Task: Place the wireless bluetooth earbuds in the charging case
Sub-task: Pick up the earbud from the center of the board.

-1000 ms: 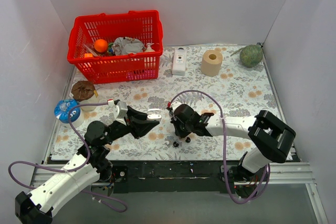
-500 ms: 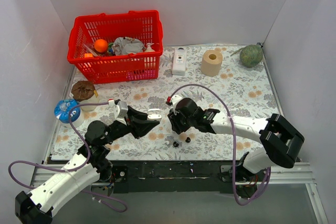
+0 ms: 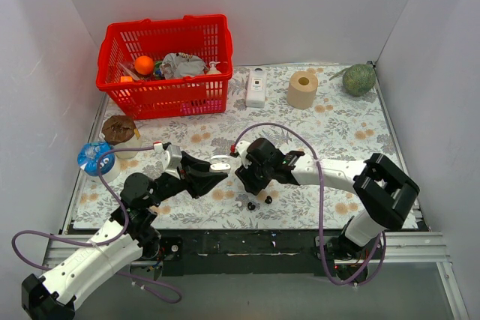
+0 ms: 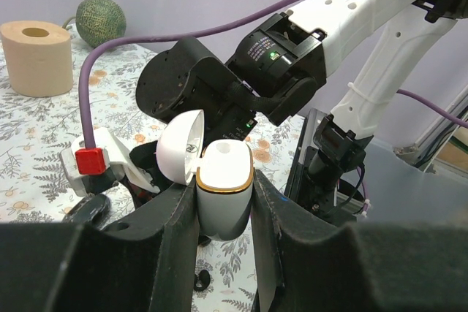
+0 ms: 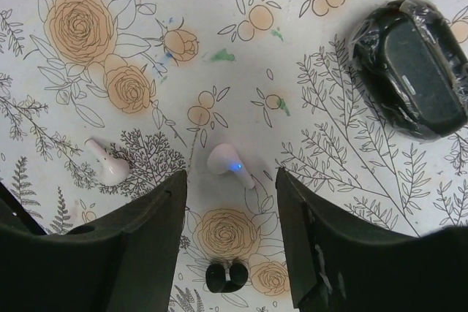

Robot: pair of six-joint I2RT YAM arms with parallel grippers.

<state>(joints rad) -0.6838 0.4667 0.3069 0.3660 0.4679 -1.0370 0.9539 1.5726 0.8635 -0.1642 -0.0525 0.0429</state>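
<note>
**Charging case and earbuds.** You held the charging case (image 4: 223, 180) upright in the left gripper (image 4: 224, 206), at lower centre of the left wrist view. Its lid was tipped open toward the upper left, presumably so that the sockets faced up to receive a bud. The fingers (image 4: 178, 221) were clamped on the white body below its gold rim.

You set the right gripper (image 5: 229, 189) over the floral tablecloth (image 5: 351, 202), apparently to straddle one bud. Its fingers (image 5: 146, 224) stood apart, grasping nothing.

- **Centre, right wrist view:** a white earbud (image 5: 227, 162) with a blue light lay between those fingers.
- **Centre left:** a second white earbud (image 5: 107, 166).
- **Bottom centre:** black earbuds (image 5: 225, 277).
- **Upper right:** a black wrapped object (image 5: 413, 63).

Whether any bud already sat in the case could not be told.
</note>
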